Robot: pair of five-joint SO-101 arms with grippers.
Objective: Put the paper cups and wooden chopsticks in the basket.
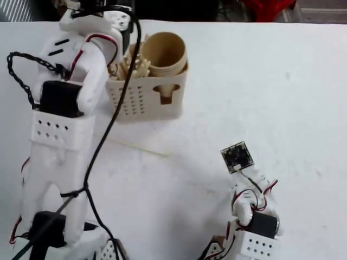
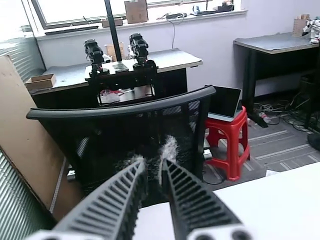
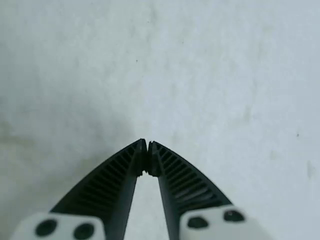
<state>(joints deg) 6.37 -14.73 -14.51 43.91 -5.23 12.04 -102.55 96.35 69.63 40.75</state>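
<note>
Two arms stand at the white table (image 1: 282,97): the left arm (image 1: 65,124), white plastic with black motor blocks and loose black and red wires, stretches up beside the basket (image 1: 138,97), and the right arm (image 1: 255,222) sits folded low near the table's front edge, well apart from it.

We count one basket, a white plastic box with rows of small round holes in its walls and a cut-out in its front. Inside it stands one nested stack of paper cups (image 1: 165,51), tan, smooth and round-mouthed; we cannot tell how many cups make up the stack. Beside the cups in the same basket leans a bundle of pale wooden chopsticks (image 1: 130,67), too crowded for us to count. One more thin stick, the loose chopstick (image 1: 138,146), lies flat on the table just in front of the basket.

On the wrist views we see the left gripper (image 2: 154,162) with its dark ribbed jaws a narrow gap apart and nothing between them, lifted off the table and facing a black mesh chair (image 2: 125,135) and a red plastic stool (image 2: 230,145). We see the right gripper (image 3: 146,147) with its ribbed jaws closed tip to tip on nothing, just above the bare table.
</note>
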